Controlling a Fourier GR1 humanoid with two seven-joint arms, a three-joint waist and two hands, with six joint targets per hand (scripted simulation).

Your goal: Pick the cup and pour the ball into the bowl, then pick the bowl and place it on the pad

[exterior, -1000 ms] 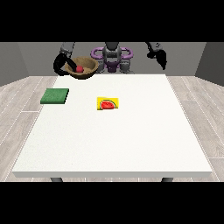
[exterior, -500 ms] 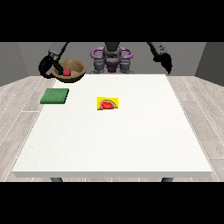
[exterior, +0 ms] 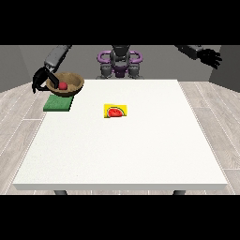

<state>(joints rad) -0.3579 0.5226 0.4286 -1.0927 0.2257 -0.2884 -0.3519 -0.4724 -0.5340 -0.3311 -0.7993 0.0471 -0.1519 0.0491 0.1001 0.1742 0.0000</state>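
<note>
I have the round brown wooden bowl [exterior: 66,84] with the small red ball [exterior: 62,86] inside, grasped at its rim by the hand at the view's left [exterior: 41,80], fingers curled round the near edge. It hangs just above the flat green square pad [exterior: 58,103], lower than the hand and to the view's right of it, ready to set down. The hand at the view's right [exterior: 209,56] is raised well aside off the table [exterior: 122,150], fingers spread, released.

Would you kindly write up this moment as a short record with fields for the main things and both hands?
bowl: brown, held just above the pad's far edge
ball: red, inside the bowl
pad: green, on the table's far corner at the view's left
hand at the view's left: fingers curled on the bowl's rim
hand at the view's right: raised off the table, fingers spread, holding nothing
card: yellow with a watermelon picture, mid-table
</note>
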